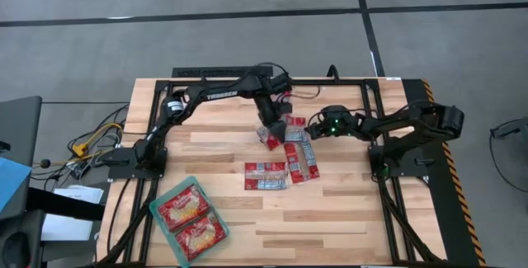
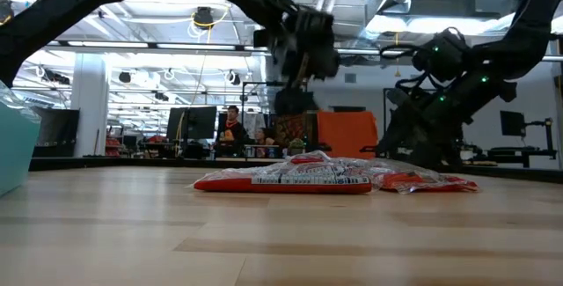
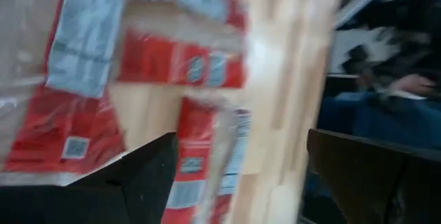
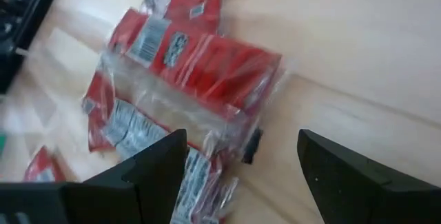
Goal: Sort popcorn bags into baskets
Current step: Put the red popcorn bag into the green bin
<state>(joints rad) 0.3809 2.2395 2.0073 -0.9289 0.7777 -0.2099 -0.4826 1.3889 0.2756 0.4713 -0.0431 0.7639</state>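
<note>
Two squarish red popcorn bags [image 1: 191, 220] with cream centres lying side by side inside the teal basket [image 1: 157, 212], set at a slant near the table's [image 1: 330, 218] front left corner. Well apart from there, at mid-table, a loose heap of narrower red packets [image 1: 285, 159] with white and silver ends, some overlapping, one flat pair [image 1: 265, 175] nearest the front. Seen from the low view as a low red-and-silver mound [image 2: 290, 176] with another packet [image 2: 427, 181] just beside it.

Left hand [image 1: 273, 128] reaching down over the back edge of the heap, fingers spread apart as its wrist view shows, with packets [image 3: 180, 69] lying flat beneath and between them; well clear above the packets, not touching them. Right hand [image 1: 311, 125] just beside it at the heap's back right, also spread wide, hovering above a crumpled clear-and-red packet [image 4: 200, 65] without gripping it.

Beyond the table, a person [image 2: 233, 128] seated among monitors in the room behind.
</note>
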